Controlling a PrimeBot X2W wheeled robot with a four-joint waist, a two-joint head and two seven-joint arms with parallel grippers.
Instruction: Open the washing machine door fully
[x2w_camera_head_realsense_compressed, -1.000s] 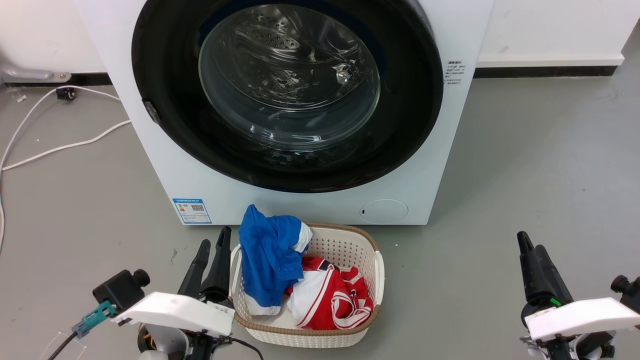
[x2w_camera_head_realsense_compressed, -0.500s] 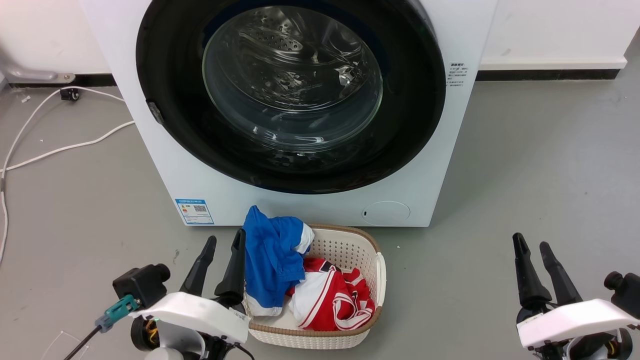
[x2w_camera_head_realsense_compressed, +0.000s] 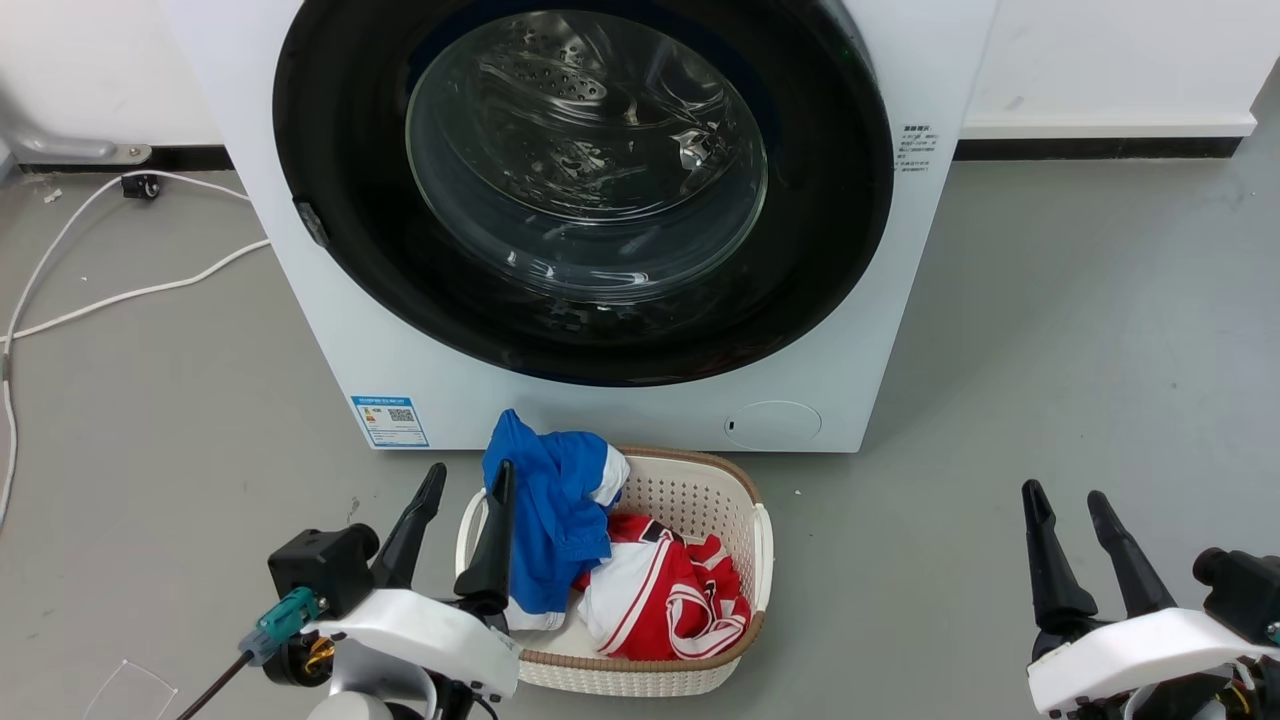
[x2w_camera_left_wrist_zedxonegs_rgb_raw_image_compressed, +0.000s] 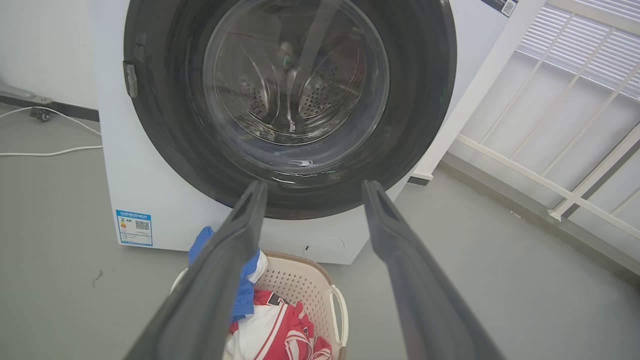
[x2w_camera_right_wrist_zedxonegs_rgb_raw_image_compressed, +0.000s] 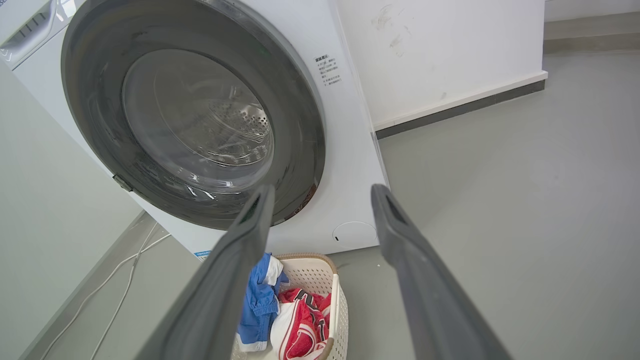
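Note:
The white washing machine (x2w_camera_head_realsense_compressed: 880, 300) stands ahead, its round glossy black washing machine door (x2w_camera_head_realsense_compressed: 330, 120) lying flat against the front, a clear glass window in its centre. The same door (x2w_camera_left_wrist_zedxonegs_rgb_raw_image_compressed: 165, 125) and machine (x2w_camera_left_wrist_zedxonegs_rgb_raw_image_compressed: 115, 175) face me in the left wrist view, and the door (x2w_camera_right_wrist_zedxonegs_rgb_raw_image_compressed: 95, 115) on the machine (x2w_camera_right_wrist_zedxonegs_rgb_raw_image_compressed: 350, 165) also appears in the right wrist view. My left gripper (x2w_camera_head_realsense_compressed: 470, 477) is open, low at the left beside the basket, well short of the door. My right gripper (x2w_camera_head_realsense_compressed: 1063, 494) is open at the lower right over bare floor.
A white laundry basket (x2w_camera_head_realsense_compressed: 735, 500) with a blue garment (x2w_camera_head_realsense_compressed: 545, 500) and a red-and-white garment (x2w_camera_head_realsense_compressed: 670, 590) sits on the floor right before the machine. White cables (x2w_camera_head_realsense_compressed: 120, 295) trail at the left. A white railing (x2w_camera_left_wrist_zedxonegs_rgb_raw_image_compressed: 565, 125) runs at the right.
Both grippers stayed open. The left gripper shifted right toward the basket. The right gripper stayed at about the same height. The camera view shifted a little.

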